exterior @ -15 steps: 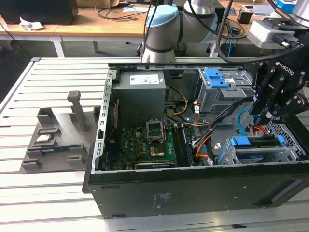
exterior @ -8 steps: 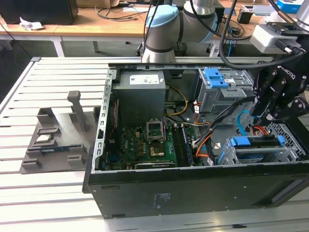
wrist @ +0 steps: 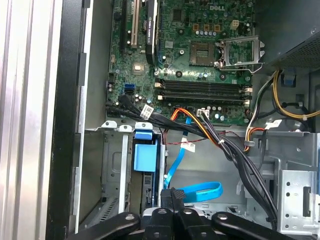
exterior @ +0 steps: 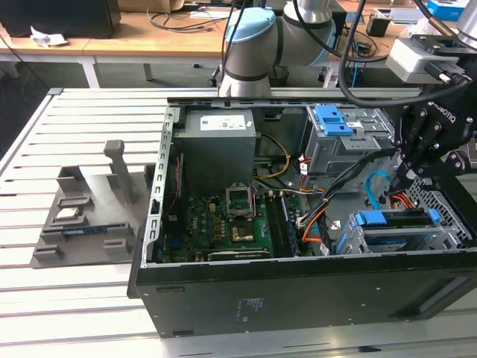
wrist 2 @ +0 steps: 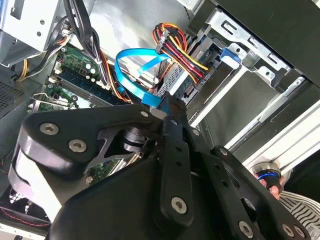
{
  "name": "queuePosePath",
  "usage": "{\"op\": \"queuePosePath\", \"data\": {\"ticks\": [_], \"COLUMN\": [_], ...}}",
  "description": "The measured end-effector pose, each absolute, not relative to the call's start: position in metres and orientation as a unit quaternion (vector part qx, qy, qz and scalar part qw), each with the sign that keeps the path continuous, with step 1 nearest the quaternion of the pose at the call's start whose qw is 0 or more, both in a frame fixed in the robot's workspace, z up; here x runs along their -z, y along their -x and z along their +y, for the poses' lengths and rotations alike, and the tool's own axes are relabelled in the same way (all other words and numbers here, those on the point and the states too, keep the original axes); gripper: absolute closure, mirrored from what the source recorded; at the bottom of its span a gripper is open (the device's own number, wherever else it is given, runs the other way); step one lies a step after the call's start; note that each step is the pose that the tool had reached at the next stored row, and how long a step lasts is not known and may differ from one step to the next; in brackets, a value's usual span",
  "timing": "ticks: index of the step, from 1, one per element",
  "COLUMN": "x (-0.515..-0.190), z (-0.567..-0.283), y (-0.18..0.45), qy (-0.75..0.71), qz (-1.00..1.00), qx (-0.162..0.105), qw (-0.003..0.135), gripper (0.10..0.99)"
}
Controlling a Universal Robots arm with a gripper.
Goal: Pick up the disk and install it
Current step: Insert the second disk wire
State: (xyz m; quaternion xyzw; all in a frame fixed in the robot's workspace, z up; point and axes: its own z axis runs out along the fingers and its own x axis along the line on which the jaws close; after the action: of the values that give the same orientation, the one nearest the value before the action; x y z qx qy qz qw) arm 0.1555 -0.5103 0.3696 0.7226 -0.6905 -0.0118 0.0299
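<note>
An open computer case (exterior: 223, 291) lies on a slatted metal table (exterior: 45, 134) in the exterior view, with the arm's black gripper (exterior: 402, 183) lowered into the drive cage at the exterior view's right. Its fingers are drawn together at the tips, just above the disk (exterior: 395, 220), which sits edge-up in its blue bracket inside the cage, at the near right of the case. A grey power supply box (exterior: 218, 145) stands at the far side, a green motherboard (exterior: 223, 220) lies below it, and a grey fixture (exterior: 89, 209) rests on the table to the exterior view's left.

In the second wrist view the gripper (wrist 2: 170, 107) shows its fingers (wrist 2: 172, 150) pressed together with the end of a blue data cable (wrist 2: 132, 80) between them; the cable loops just beyond the tips, beside a bundle of red, yellow and black wires (wrist 2: 177, 50).

In the first wrist view the closed gripper (wrist: 172, 192) hangs just beside the disk (wrist: 145, 157), which is slotted in the cage, with the blue cable (wrist: 200, 192) near the tips and the motherboard (wrist: 200, 45) beyond.
</note>
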Motion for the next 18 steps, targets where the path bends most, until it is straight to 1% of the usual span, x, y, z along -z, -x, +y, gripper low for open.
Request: {"op": "queuePosePath", "data": {"ticks": [5,12,14,18], "x": [-0.369,-0.367,-0.361,-0.353], "z": [-0.512,-0.534,-0.541,-0.543], "y": [-0.156,-0.155,-0.157,-0.162], "qy": [-0.723,-0.722,-0.722,-0.722], "qz": [-0.690,-0.691,-0.691,-0.691], "qx": [0.012,0.008,0.009,0.010], "qw": [0.030,0.033,0.033,0.035], "gripper": [0.980,0.980,0.980,0.980]}}
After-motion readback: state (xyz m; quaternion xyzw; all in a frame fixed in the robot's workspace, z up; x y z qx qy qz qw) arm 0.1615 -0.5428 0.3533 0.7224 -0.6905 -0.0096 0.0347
